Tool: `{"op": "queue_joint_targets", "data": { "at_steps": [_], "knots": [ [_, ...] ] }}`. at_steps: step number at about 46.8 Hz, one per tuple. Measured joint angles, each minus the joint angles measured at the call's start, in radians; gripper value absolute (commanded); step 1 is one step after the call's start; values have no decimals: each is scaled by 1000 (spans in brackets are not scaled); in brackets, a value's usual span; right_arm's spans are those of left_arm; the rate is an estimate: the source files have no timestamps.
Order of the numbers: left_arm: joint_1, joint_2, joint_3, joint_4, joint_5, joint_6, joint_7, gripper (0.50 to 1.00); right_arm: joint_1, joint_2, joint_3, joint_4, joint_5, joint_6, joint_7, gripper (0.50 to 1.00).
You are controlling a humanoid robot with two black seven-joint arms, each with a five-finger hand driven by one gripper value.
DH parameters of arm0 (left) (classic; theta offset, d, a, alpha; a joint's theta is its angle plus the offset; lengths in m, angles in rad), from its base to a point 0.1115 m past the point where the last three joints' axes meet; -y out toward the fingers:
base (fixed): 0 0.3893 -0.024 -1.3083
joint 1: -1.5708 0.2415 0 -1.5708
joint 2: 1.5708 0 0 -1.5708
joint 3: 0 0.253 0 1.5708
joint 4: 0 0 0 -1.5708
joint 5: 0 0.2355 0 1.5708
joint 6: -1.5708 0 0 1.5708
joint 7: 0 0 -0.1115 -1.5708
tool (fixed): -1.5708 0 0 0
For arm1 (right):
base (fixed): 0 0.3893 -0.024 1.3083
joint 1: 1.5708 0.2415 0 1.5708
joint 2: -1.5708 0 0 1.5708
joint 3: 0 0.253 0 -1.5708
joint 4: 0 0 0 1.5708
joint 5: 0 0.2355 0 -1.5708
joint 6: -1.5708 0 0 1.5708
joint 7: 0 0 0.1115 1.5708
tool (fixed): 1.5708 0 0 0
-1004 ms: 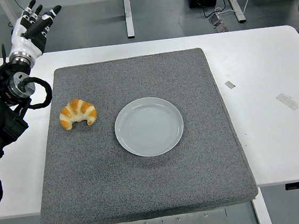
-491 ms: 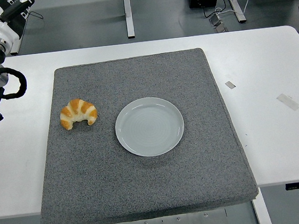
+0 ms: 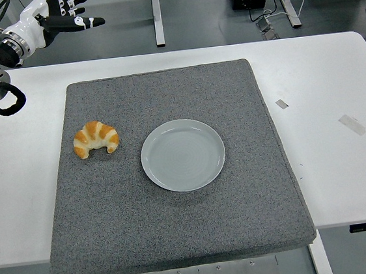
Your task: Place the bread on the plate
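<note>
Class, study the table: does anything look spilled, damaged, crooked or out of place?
Nothing stands out. The croissant lies whole on the grey mat, left of the empty plate; two tape scraps sit on the table.

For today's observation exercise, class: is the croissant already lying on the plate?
No, the croissant lies on the grey mat to the left of the empty plate, apart from it.

The white table (image 3: 334, 82) carries a grey mat (image 3: 179, 222), which spreads out below and to the right of the left hand (image 3: 59, 16). Two bits of tape (image 3: 350, 124) lie on the bare tabletop, far right of that hand.
</note>
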Motion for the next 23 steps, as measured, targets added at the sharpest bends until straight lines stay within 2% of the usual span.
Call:
{"op": "queue_joint_targets", "data": {
  "at_steps": [6, 12, 18, 23],
  "knots": [
    [-41, 27, 75, -11, 135, -66, -57, 984, 0, 0, 0, 0, 0, 0, 0, 1000],
    [-82, 84, 209, -95, 216, -75, -133, 983, -1, 0, 0, 0, 0, 0, 0, 1000],
    [-150, 156, 382, -219, 281, -82, -237, 983, 0, 0, 0, 0, 0, 1, 0, 1000],
    [-186, 197, 457, -287, 321, -93, -272, 983, -1, 0, 0, 0, 0, 1, 0, 1000]
  ]
}}
